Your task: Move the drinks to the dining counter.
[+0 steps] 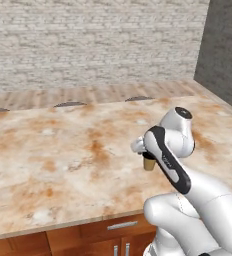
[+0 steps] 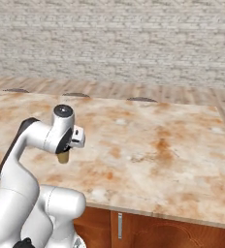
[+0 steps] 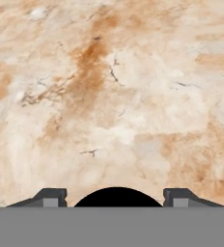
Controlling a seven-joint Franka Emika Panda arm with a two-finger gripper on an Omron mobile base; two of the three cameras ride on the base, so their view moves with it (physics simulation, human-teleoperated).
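We see the two-finger gripper (image 3: 116,198) w/ its small dark fingertips (image 3: 50,197) spread wide, one on each side of the small tan paper cup w/ dark rim and inside (image 3: 118,197), whose dark mouth shows as a black half-disc right between the tips in the hand view. The tips look close to the cup's sides, but we can't tell if they actually touch it, so we can't say if the cup is gripped or just straddled. In the left base view the cup's tan lower part (image 1: 149,163) pokes out below the hand, and in the right base view the same tan bottom (image 2: 62,157) hangs under the hand; whether it rests on the top or sits just above it, we can't tell. Below is the long beige marble-look dining counter w/ rust-orange veins (image 1: 63,160), and the cup is over its near part, towards the front edge, approx. mid-length in the left base view and nearer the left end in the right base view. The white arm w/ dark joints (image 1: 188,190) bends up over the front edge. Under the edge are reddish wooden cabinet fronts w/ silver handles (image 2: 148,230). Beyond the far edge is a wood-plank floor (image 1: 98,92), then a pale brick wall (image 2: 114,38).
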